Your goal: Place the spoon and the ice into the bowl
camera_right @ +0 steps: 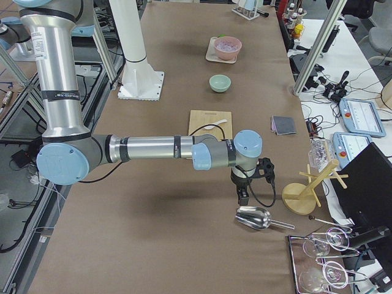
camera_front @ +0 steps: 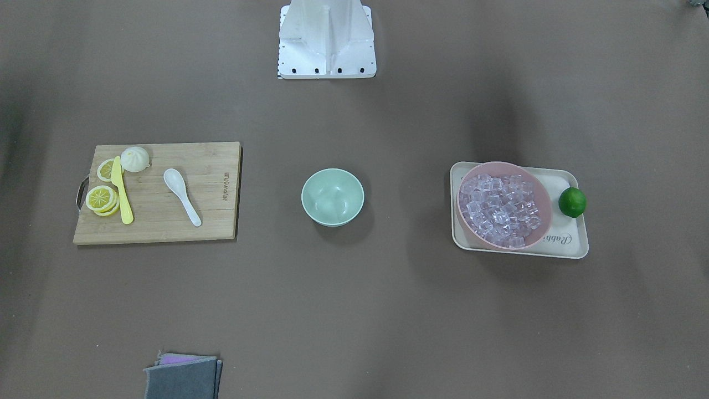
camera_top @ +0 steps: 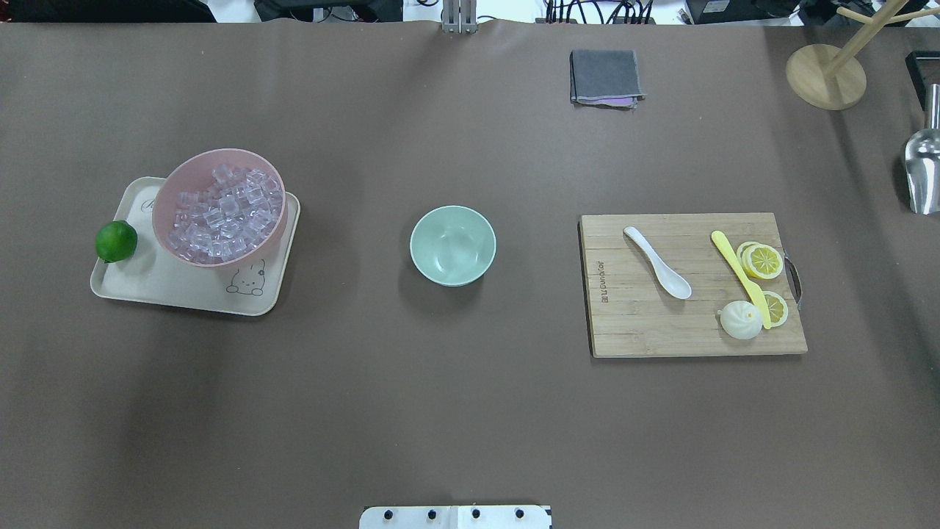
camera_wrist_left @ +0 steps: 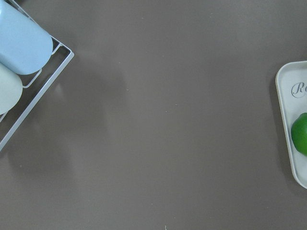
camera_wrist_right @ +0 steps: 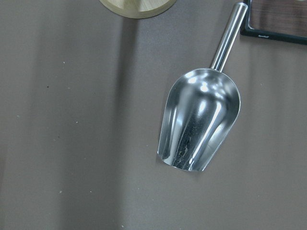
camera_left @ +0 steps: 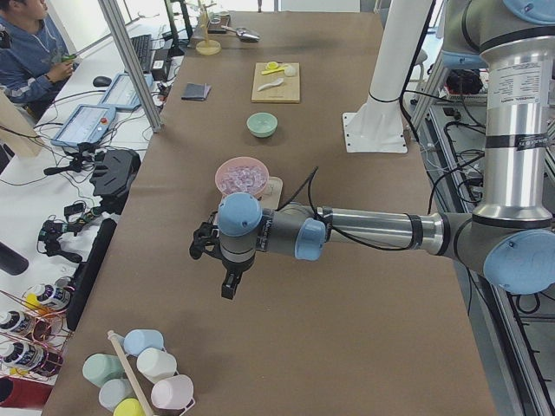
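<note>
a long table (camera_top: 470, 411) under a plain brown cover fills the overhead view, with cables and black gear past its top edge. in the left side view, desks with tablets and controllers run down the left of the frame, and one person (camera_left: 30, 52) sits at the upper left.

one mint bowl (camera_top: 453, 245) stands at centre frame. one white spoon (camera_top: 657, 262) lies on one wooden board (camera_top: 661, 330) right of centre, with its handle toward the upper left. the board also holds one yellow knife (camera_top: 740, 278), one bun (camera_top: 740, 320) and lemon slices (camera_front: 101, 198), three by my count in the front view. the ice (camera_top: 224, 213), too many clear cubes to count, fills one pink bowl (camera_top: 176, 184) at the left. that bowl sits on one cream tray (camera_top: 169, 290) with one lime (camera_top: 116, 241) at the tray's left edge. there is one folded grey cloth (camera_top: 605, 77) at the top, one wooden stand (camera_top: 826, 77) at the upper right and one steel scoop (camera_top: 922, 173) at the right edge.

the tray carries script beginning "rabbi" and one small rabbit drawing. the board has a mark along its left edge, too small to read.

the left claw (camera_left: 227, 290) hangs over bare table, near six cups (camera_left: 143, 341) at the lower left. the right claw (camera_right: 243, 197) hangs just above the scoop. i cannot tell whether either claw is spread or pressed together.
</note>
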You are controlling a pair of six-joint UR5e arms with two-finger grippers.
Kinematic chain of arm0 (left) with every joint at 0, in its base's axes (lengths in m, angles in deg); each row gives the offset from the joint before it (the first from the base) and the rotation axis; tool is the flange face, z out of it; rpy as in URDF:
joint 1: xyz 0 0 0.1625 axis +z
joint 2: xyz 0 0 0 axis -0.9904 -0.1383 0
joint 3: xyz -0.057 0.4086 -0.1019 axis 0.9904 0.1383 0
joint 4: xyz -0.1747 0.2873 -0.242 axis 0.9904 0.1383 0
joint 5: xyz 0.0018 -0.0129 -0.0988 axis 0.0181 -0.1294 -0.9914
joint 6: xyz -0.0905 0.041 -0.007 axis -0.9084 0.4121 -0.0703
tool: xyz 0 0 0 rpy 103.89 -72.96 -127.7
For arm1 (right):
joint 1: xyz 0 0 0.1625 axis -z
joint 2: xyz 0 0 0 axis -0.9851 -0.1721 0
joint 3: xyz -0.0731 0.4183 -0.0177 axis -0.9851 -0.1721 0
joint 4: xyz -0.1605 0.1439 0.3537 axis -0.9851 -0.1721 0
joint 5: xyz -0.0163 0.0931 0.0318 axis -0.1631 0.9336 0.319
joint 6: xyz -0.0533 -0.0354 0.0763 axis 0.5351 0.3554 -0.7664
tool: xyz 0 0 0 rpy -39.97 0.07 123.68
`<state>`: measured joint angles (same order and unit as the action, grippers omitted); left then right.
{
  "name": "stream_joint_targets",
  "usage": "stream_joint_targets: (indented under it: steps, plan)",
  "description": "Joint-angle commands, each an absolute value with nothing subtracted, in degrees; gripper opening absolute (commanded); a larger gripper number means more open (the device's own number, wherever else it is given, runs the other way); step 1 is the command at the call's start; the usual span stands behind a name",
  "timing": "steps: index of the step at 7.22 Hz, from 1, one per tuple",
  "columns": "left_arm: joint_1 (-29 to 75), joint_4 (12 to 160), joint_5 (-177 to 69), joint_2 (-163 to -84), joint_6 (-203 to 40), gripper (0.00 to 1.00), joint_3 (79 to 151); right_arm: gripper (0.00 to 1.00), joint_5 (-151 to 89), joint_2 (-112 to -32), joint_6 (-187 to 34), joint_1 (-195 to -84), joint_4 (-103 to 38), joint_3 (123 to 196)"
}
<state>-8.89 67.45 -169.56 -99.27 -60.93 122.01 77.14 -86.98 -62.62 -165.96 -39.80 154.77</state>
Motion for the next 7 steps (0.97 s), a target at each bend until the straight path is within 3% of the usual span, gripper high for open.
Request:
stream_joint_targets:
  steps: [1,3,7]
  plan:
    - [-8.65,67.50,-169.77,-99.47,-61.20,0.98,121.96,1.00,77.17,-86.93,-62.65,-165.96,-39.48,154.77]
    - [-8.56,67.85,-170.12,-99.30,-60.85,0.98,118.99,1.00,77.34,-87.11,-62.65,-165.96,-39.30,154.77]
    - [-8.56,71.18,-170.38,-99.21,-61.64,0.98,120.02,1.00,77.34,-88.51,-62.74,-165.96,-36.68,155.21]
